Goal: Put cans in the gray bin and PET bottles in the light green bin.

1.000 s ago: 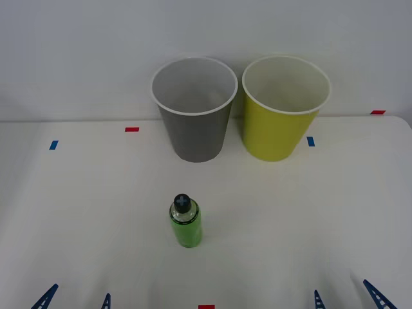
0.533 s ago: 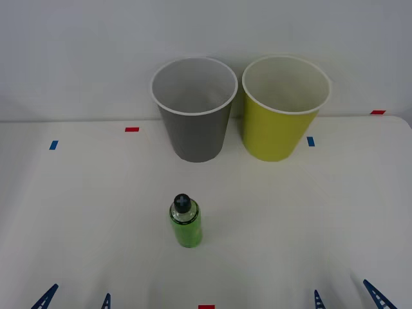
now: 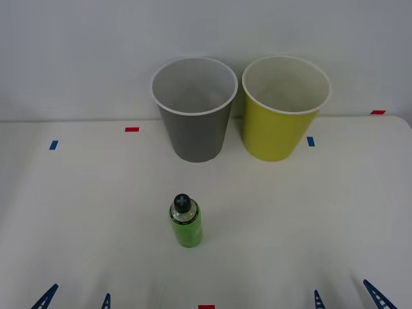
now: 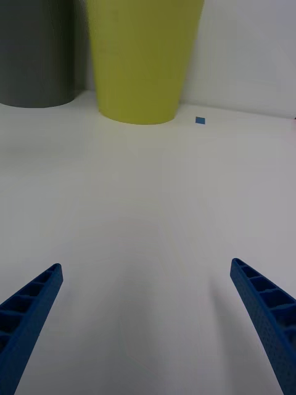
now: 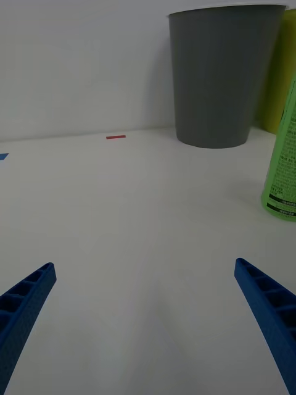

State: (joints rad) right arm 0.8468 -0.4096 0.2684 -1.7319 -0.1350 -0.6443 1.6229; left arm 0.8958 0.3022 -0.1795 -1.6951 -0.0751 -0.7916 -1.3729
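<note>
A small PET bottle (image 3: pixel 185 222) with a bright green body and black cap stands upright on the white table, a bit left of centre; its side (image 5: pixel 283 166) appears in the left wrist view. Behind it stand the gray bin (image 3: pixel 194 109) and, to its right, the light green bin (image 3: pixel 284 107), both upright with white rims. My left gripper (image 3: pixel 76 299) sits open at the near left edge of the table, my right gripper (image 3: pixel 347 296) open at the near right. Nothing lies between either pair of fingers. No cans are in view.
Small red tape marks (image 3: pixel 131 129) and blue tape marks (image 3: pixel 311 141) dot the table (image 3: pixel 309 219). A plain white wall rises right behind the bins. The gray bin (image 5: pixel 221 74) and the light green bin (image 4: pixel 143 58) also stand ahead in the wrist views.
</note>
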